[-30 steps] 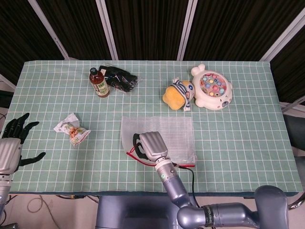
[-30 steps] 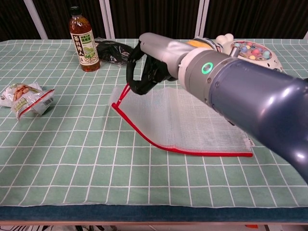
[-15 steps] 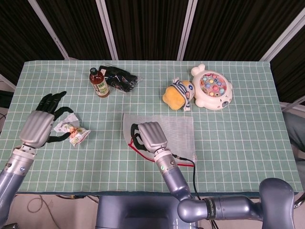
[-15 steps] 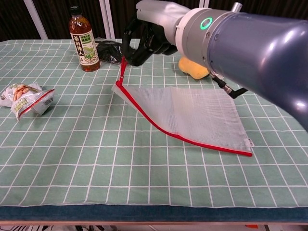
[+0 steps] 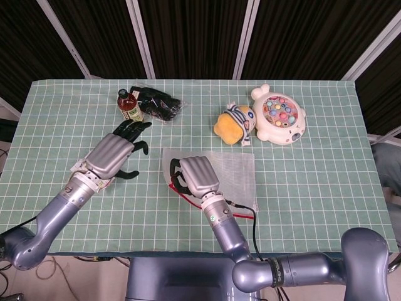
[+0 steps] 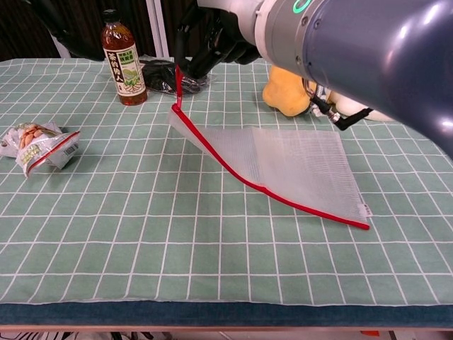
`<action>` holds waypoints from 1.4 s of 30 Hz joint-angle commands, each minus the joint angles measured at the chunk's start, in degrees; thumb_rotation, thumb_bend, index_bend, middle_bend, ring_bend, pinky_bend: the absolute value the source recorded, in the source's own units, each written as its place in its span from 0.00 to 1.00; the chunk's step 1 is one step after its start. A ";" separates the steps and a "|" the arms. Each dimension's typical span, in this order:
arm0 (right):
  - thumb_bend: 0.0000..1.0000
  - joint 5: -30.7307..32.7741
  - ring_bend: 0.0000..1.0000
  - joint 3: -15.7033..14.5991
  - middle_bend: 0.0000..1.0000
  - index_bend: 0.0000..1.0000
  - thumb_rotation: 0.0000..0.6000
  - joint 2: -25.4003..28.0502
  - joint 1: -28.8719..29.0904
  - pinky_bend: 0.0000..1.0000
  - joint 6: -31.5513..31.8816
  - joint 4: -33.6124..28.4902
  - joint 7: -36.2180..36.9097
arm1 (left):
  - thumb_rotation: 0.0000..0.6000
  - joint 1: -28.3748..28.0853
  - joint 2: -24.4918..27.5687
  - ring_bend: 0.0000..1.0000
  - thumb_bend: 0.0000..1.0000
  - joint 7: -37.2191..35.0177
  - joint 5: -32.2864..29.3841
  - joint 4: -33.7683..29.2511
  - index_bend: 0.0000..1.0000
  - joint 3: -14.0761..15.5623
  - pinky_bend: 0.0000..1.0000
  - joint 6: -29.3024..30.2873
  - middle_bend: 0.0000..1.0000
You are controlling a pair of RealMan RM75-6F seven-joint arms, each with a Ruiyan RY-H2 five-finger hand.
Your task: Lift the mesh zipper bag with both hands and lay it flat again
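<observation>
Head view: right hand [image 5: 193, 177] sat over the near-left corner of the mesh zipper bag [image 5: 229, 177], fingers curled onto its red edge; bag lay mid-table, right of the hand. Left hand [image 5: 116, 153] hovered well left of the bag, fingers spread, holding nothing, above 1 snack packet [image 5: 80, 165]. Also 1 bottle [image 5: 129, 107], 1 black packet [image 5: 160, 104], 1 plush toy [image 5: 235, 124], 1 fishing game [image 5: 279, 115]. Chest view: right hand [image 6: 212, 44] held the bag's [image 6: 297, 166] left corner raised off the table [image 6: 141, 234] by the red pull; far-right corner lay flat.
</observation>
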 commanded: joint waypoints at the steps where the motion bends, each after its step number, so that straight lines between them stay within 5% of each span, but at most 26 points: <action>1: 0.58 0.36 1.00 -0.05 1.00 0.57 1.00 0.31 0.42 1.00 0.32 -0.11 0.29 | 1.00 -1.77 -1.85 0.00 0.15 1.84 -1.60 0.67 0.44 0.95 0.00 -0.88 0.03; 42: 0.58 2.73 1.00 -2.91 1.00 0.57 1.00 2.36 4.08 1.00 3.57 -0.93 4.12 | 1.00 -6.34 -12.96 0.00 0.27 3.78 -5.04 3.58 0.51 7.31 0.00 2.07 0.03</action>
